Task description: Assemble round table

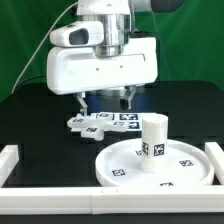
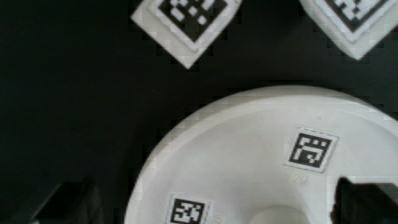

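The large white rimmed round disc [image 1: 125,160] lies flat on the black table at the front of the exterior view's right. The short thick white leg [image 1: 153,138] stands upright on it, with a tag on its side. My gripper [image 1: 107,100] hangs over the disc's left part, jaws spread wide and empty. In the wrist view the disc [image 2: 249,170] with two tags fills the lower part. The dark fingertips [image 2: 365,195] show only at the picture's edges, on either side of my gripper's middle [image 2: 214,202]. The leg's round top shows at the wrist view's bottom edge.
The marker board [image 1: 100,122] lies on the table behind the gripper; two tags of the white cross-shaped base show in the wrist view [image 2: 187,20]. White rails border the table at the exterior view's left [image 1: 10,160], right [image 1: 215,160] and front [image 1: 100,205].
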{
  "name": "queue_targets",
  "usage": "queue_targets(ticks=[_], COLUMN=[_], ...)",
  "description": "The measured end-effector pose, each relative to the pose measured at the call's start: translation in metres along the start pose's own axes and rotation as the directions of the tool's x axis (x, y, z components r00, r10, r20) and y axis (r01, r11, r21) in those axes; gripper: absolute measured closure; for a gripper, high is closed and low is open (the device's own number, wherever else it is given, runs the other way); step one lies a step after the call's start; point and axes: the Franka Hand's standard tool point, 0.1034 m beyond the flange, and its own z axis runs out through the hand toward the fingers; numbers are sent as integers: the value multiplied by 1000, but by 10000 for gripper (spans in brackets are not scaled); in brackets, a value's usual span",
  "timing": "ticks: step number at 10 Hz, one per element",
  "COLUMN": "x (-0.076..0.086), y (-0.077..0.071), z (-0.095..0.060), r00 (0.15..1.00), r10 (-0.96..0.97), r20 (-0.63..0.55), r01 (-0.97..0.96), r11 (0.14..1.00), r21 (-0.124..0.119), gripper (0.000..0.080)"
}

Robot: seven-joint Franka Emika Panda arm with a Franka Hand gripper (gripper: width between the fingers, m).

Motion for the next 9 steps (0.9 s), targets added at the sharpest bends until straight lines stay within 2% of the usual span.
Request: queue_targets(ticks=[3,4,5,6,9], x=[-3,-20,-33,-36,-36], y=[1,-1,-6,-10,-8], z=[1,7,11,13,13], r00=[1000,999,994,990,990], r10=[4,31,55,74,74], r20=[5,43,95,119,117], r01=[-4,-32,-58,-77,-77], r11=[1000,999,998,997,997], r21=[2,23,33,23,22], gripper=[151,151,151,151,151])
